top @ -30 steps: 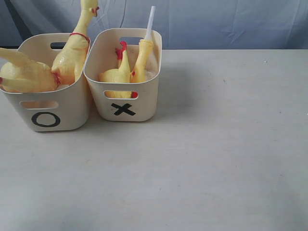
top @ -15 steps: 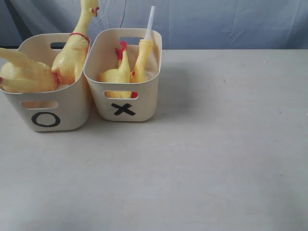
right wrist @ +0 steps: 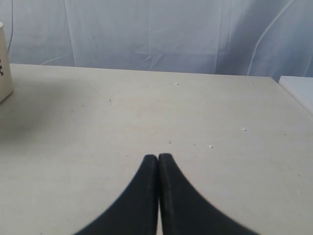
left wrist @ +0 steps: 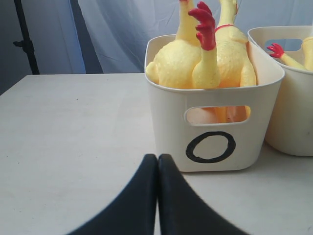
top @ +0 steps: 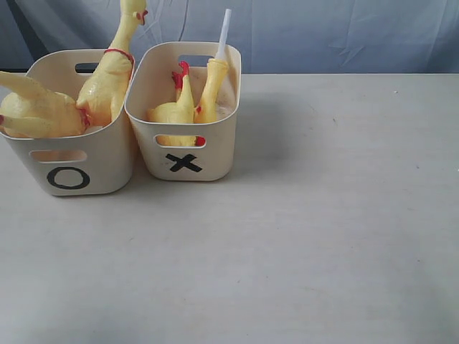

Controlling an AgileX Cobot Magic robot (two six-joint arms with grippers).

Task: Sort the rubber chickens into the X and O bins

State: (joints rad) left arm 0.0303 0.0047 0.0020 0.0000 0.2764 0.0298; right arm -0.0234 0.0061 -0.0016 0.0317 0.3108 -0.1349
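Note:
The cream O bin (top: 72, 161) stands at the left and holds two large long-necked yellow rubber chickens (top: 107, 79), one lying (top: 36, 111) with its body over the rim. Beside it the X bin (top: 188, 161) holds two smaller chickens (top: 176, 107), one with a white tube (top: 224, 32) sticking up. Neither gripper shows in the exterior view. In the left wrist view my left gripper (left wrist: 157, 157) is shut and empty, just short of the O bin (left wrist: 210, 142). My right gripper (right wrist: 158, 157) is shut and empty over bare table.
A pale table (top: 323, 236) spreads in front and right of the bins. A blue-grey cloth backdrop (top: 323, 32) hangs behind. A black stand (left wrist: 24, 39) rises beyond the table's far corner in the left wrist view. A bin's edge (right wrist: 4, 68) shows in the right wrist view.

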